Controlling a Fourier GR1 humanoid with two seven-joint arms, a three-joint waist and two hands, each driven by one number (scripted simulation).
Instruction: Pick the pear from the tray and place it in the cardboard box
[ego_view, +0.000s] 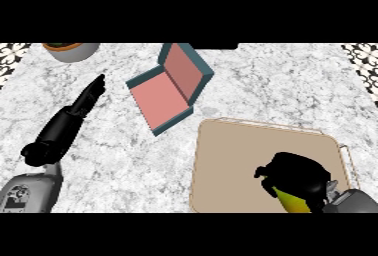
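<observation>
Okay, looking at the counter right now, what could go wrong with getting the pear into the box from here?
1. The right hand curls over the pear on the tray and hides most of it, so how well it is held cannot be judged; it might slip when lifted.
2. The box lies open across the counter from the tray, with teal walls the pear could clip on the way in.
3. The left hand lies stretched out near the box and might get in the way.

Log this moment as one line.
phase: grasp | right hand: shut on pear, over tray | left hand: open, idle | box: open, holds nothing
</observation>
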